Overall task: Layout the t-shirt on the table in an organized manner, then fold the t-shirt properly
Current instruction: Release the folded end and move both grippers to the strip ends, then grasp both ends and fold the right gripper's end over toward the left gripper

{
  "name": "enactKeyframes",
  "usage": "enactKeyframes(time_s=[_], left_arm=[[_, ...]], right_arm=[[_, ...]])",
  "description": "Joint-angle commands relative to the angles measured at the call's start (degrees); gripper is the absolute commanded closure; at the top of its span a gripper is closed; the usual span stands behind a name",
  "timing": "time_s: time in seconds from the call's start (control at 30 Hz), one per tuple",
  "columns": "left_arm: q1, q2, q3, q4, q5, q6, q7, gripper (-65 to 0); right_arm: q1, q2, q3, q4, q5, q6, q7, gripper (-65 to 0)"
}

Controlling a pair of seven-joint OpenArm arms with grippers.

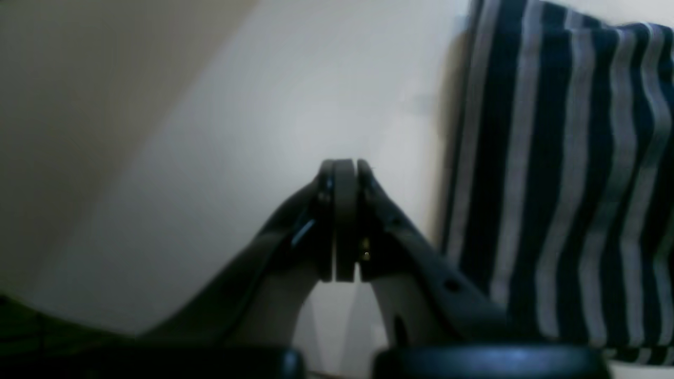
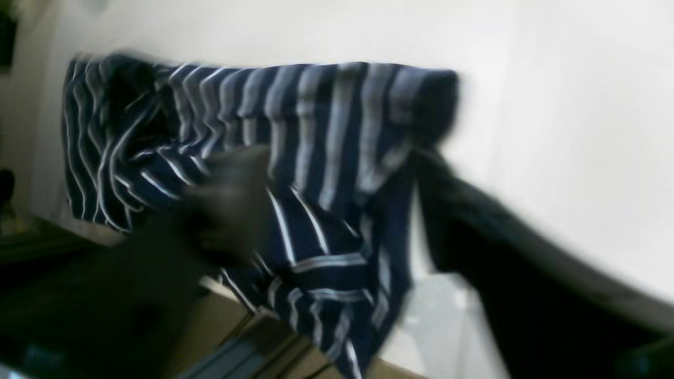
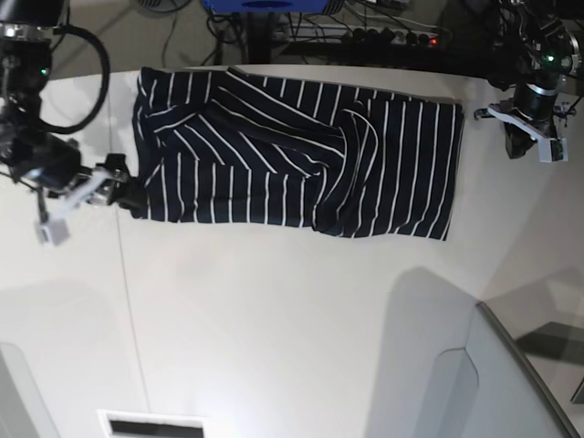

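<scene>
The t-shirt [image 3: 301, 155], dark navy with thin white stripes, lies spread but rumpled across the far part of the white table [image 3: 274, 328]. My right gripper [image 3: 128, 194] is at the shirt's near left corner. In the blurred right wrist view its jaws stand apart [image 2: 329, 158], with striped fabric [image 2: 326, 221] bunched between the fingers [image 2: 226, 200]. My left gripper [image 3: 523, 139] is shut and empty, just off the shirt's right edge. In the left wrist view its closed tips [image 1: 345, 168] hover over bare table, with the shirt [image 1: 558, 184] to their right.
A thin seam line [image 3: 125, 301] runs down the table on the left. A grey curved panel [image 3: 511, 383] stands at the front right. Cables and a power strip [image 3: 401, 36] lie behind the table's far edge. A dark slot [image 3: 151, 427] is at the front edge.
</scene>
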Motion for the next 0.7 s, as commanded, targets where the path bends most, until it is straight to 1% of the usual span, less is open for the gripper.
enactKeyframes(time_s=[0.0, 0.03, 0.07, 0.1, 0.2, 0.23, 0.27, 0.37, 0.47, 0.6, 0.63, 0.67], left_arm=[[-0.53, -1.27, -0.39, 0.4, -0.55, 0.24, -1.29, 0.0], [-0.96, -1.35, -0.39, 0.05, -0.55, 0.24, -1.29, 0.0], [-1.49, -1.53, -0.48, -0.65, -0.55, 0.24, -1.29, 0.0], [-1.67, -1.97, -0.48, -1.62, -0.55, 0.24, -1.29, 0.0], [-3.16, -2.85, -0.48, -3.9, -0.55, 0.24, -1.29, 0.0], [-3.6, -2.85, -0.48, -4.52, -0.55, 0.24, -1.29, 0.0], [-4.04, -2.94, -0.48, -5.05, -0.55, 0.24, -1.29, 0.0], [-4.48, -4.17, -0.21, -5.66, -0.55, 0.24, -1.29, 0.0], [-5.8, -4.34, -0.3, -7.51, -0.55, 0.24, -1.29, 0.0], [-8.26, -5.49, -0.04, -11.64, -0.55, 0.24, -1.29, 0.0], [-8.96, -5.66, 0.05, -12.7, -0.55, -0.12, -1.38, 0.0], [-9.58, -5.84, 0.05, -13.84, -0.55, -1.52, -1.38, 0.0]], right_arm=[[-0.25, 1.18, 1.43, -0.62, 1.24, 0.53, 1.02, -53.9], [-0.61, 1.7, 2.05, -2.12, 1.33, 0.88, 1.55, -55.8], [-0.61, 2.32, 2.13, -4.32, 1.41, 2.46, 2.16, -56.0], [-0.61, 2.76, 1.96, -7.04, 1.5, 5.1, 2.6, -56.0], [-0.08, 2.58, 1.96, -13.28, 1.33, 13.45, 2.78, -56.6], [0.19, 2.49, 2.05, -14.6, 1.33, 15.21, 2.78, -57.0], [0.27, 2.49, 2.05, -15.92, 1.33, 15.82, 2.78, -57.0], [0.45, 1.61, 2.05, -18.56, 1.24, 15.91, 2.86, -57.0], [0.8, 0.82, 1.78, -20.23, 1.15, 16.0, 2.86, -57.0], [2.3, -0.41, -2.97, -23.48, 1.15, 16.09, 2.95, -56.7], [2.56, -0.67, -4.02, -23.92, 1.15, 16.09, 3.13, -56.6], [2.74, -1.2, -5.25, -24.1, 1.15, 16.09, 3.92, -56.6]])
